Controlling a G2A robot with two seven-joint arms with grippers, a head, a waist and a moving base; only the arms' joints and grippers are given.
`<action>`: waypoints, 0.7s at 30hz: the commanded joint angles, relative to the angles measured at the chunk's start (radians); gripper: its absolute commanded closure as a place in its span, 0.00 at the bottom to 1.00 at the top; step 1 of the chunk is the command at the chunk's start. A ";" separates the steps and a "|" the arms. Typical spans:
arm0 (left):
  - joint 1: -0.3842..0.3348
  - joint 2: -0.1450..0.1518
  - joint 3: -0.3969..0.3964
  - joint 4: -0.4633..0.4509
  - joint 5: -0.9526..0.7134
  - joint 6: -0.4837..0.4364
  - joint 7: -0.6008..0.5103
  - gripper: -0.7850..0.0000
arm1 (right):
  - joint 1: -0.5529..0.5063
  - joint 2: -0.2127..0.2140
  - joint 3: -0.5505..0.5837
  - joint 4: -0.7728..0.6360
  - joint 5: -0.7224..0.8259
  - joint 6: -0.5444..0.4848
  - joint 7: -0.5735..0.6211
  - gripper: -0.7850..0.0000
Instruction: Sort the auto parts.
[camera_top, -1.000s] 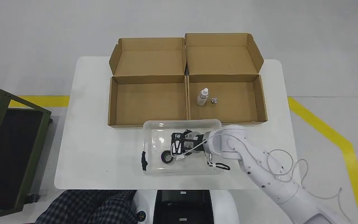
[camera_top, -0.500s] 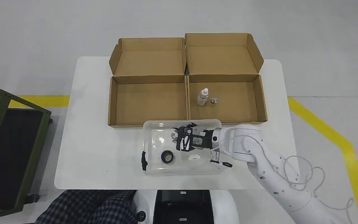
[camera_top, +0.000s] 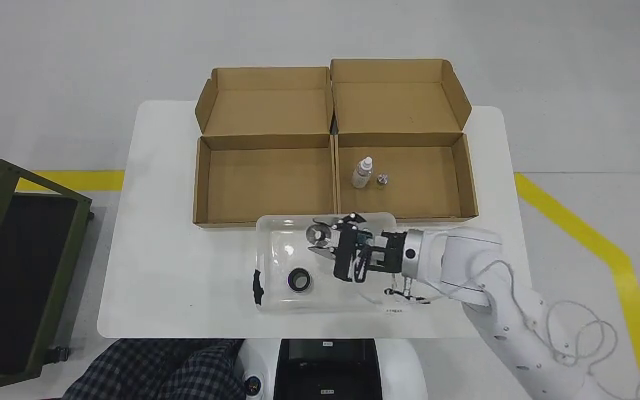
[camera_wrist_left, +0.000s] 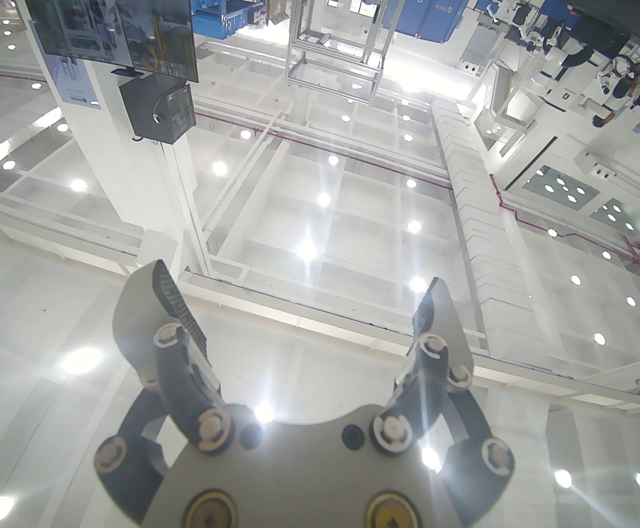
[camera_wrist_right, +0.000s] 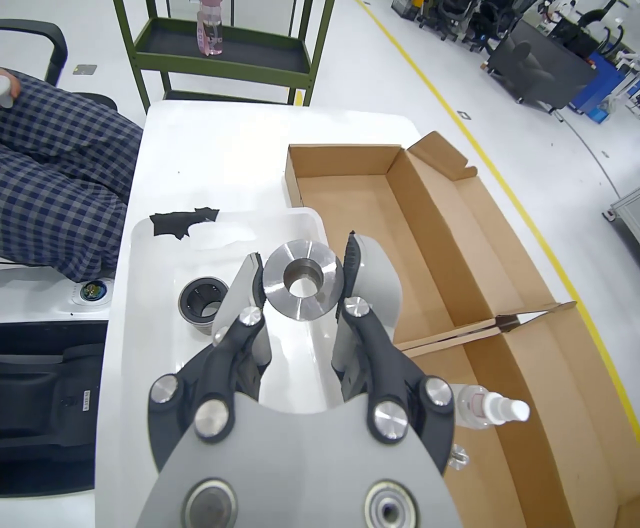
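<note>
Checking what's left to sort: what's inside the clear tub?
A dark bearing lies in the clear tub. The right gripper holds a metal ring above it and covers part of the floor, so anything beneath is hidden.

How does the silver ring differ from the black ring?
The silver ring is shiny; the black ring is dark. The silver ring is gripped by the right tool over the clear tub; the black ring lies on the tub's floor. Both are round with a centre hole.

No legible text or labels
</note>
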 joint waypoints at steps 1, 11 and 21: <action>0.000 0.000 0.000 0.000 0.000 0.000 0.000 0.00 | -0.008 0.003 0.018 -0.019 0.004 -0.001 -0.007 1.00; 0.000 0.000 0.000 0.000 0.000 0.000 0.000 0.00 | -0.049 0.020 0.133 -0.084 0.044 -0.007 -0.048 1.00; 0.000 0.000 0.000 0.000 0.000 0.000 0.000 0.00 | -0.116 0.038 0.274 -0.146 0.074 -0.014 -0.090 1.00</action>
